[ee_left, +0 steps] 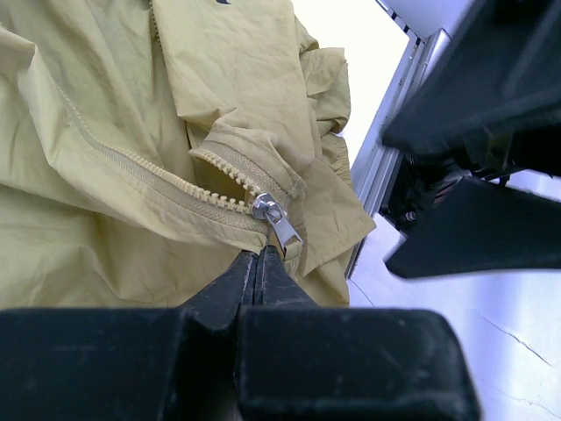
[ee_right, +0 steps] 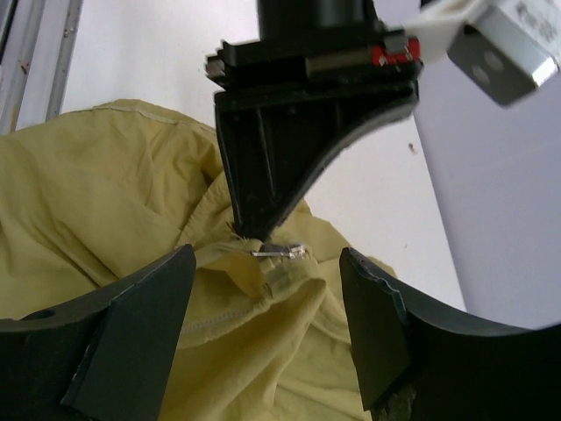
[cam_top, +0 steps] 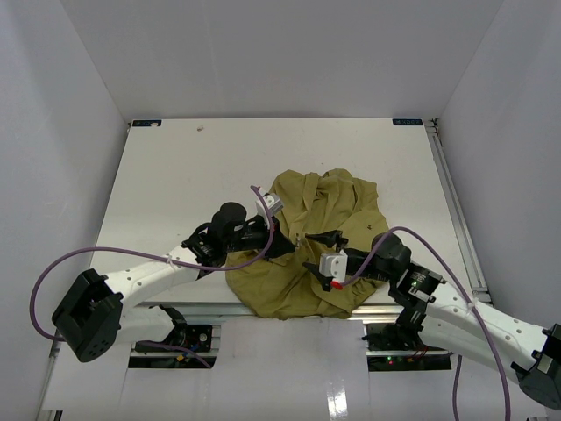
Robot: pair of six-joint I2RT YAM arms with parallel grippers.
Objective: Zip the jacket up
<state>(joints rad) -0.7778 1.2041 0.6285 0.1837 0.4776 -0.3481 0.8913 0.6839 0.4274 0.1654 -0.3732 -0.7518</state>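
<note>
The olive-yellow jacket (cam_top: 329, 210) lies crumpled on the white table, near the front edge. My left gripper (cam_top: 292, 244) is shut, its tips (ee_left: 257, 256) pinching the jacket's hem just below the silver zipper slider (ee_left: 274, 216). The zipper teeth (ee_left: 131, 165) run up and left from the slider, open on that stretch. My right gripper (cam_top: 317, 253) stands open, one finger (ee_right: 145, 307) on each side of the slider (ee_right: 282, 253), not touching it. Jacket fabric (ee_right: 263, 351) lies between and below those fingers. In the left wrist view the right gripper (ee_left: 465, 162) shows dark and blurred at the right.
The table (cam_top: 193, 175) is white, with walls on three sides. An aluminium rail (ee_left: 386, 149) runs along the near table edge, right beside the jacket's hem. The left arm's purple cable (cam_top: 88, 259) loops over the left front.
</note>
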